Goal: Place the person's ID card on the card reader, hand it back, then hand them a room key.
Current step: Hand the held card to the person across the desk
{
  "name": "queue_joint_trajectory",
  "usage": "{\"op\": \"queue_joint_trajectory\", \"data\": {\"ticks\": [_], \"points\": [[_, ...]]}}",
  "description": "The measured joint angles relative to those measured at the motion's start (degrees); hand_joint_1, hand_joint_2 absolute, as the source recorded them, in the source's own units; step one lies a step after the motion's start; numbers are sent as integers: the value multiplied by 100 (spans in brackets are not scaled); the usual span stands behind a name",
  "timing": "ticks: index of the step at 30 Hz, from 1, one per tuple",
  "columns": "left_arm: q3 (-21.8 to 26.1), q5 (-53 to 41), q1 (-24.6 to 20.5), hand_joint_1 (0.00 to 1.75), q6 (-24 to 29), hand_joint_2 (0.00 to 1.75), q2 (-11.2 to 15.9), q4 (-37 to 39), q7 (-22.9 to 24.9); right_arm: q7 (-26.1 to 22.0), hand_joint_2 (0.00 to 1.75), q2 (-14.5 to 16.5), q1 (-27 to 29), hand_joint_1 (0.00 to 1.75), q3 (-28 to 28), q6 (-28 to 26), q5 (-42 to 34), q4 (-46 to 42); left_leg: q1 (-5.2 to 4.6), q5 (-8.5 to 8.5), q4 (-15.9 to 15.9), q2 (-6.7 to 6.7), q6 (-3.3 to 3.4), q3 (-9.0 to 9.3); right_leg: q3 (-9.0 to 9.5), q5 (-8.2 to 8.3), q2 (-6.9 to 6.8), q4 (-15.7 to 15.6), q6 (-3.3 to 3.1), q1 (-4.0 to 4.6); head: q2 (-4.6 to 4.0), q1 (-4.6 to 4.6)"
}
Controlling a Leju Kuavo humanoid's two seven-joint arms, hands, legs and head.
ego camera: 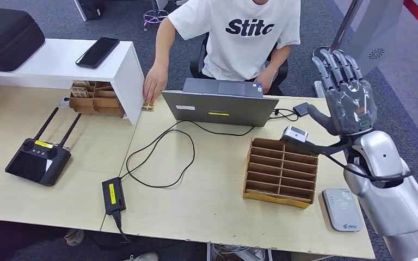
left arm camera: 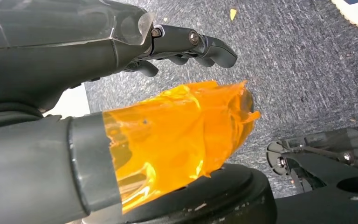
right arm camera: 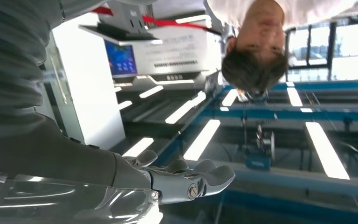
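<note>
- Desk (ego camera: 207, 206) of pale wood spans the head view, with a person (ego camera: 239, 32) in a white printed T-shirt seated behind an open laptop (ego camera: 217, 106), one hand (ego camera: 153, 81) reaching down beside a white shelf (ego camera: 60, 62).
- Right arm (ego camera: 392, 190) of the robot is raised at the desk's right edge; the right hand (ego camera: 345, 92) is held up with fingers spread and straight, and holds nothing.
- Left hand (left arm camera: 182, 42) hangs over grey carpet in its wrist view, fingers loosely bent with nothing in them, thumb wrapped in orange film; whether that counts as closed I cannot tell.
- Cardboard rack (ego camera: 280, 171) of slots stands between the laptop and the card reader (ego camera: 342, 209), a small white pad lying flat near the desk's front right corner, just beside the robot's forearm.
- ID card cannot be made out in any view; small objects lie under the person's hand by the shelf, too small to name.
- Judgement: the task looks barely begun, the raised hand moving quickly. Doing this well means keeping the palm steady and within the person's reach, closing on the card only once it sits between thumb and fingers, then lowering it flat onto the reader without brushing the rack.
</note>
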Motion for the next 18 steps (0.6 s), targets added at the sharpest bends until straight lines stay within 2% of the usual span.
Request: {"op": "queue_joint_trajectory", "data": {"ticks": [6,9,11,13,16,18], "points": [[31,134,37,0,16,0,4,1,-27,39,175,-294,1772,0,-652,-724,506,-1631,0,-14,-1,-5,1,1,2,-9,-8,0,1,0,0,-1],[45,224,47,0,52,0,3,-1,-51,49,175,-312,2567,0,-986,-1064,621,-2218,0,-21,-1,-11,4,4,8,-22,-14,-1,2,0,0,1],[67,305,64,0,81,0,3,1,-80,-215,175,-221,3174,0,-1264,-1216,480,-2676,1,-24,-1,-19,4,4,12,-29,-24,-1,-1,1,0,2],[107,396,81,0,115,0,4,1,-100,-860,175,91,3813,0,-1623,-1253,48,-3172,3,-28,-2,-21,2,5,13,-34,-26,-1,-3,4,0,2],[171,512,100,0,172,0,1,1,-80,-1992,175,882,4691,0,-2224,-1286,-893,-3876,5,-38,-5,-19,-6,10,13,-46,-26,1,-14,7,0,-1],[198,565,116,0,210,0,-4,1,-44,-2505,175,1419,5167,0,-2551,-1293,-1677,-4240,8,-43,-7,-14,-10,14,15,-51,-22,2,-21,11,0,0]]}}
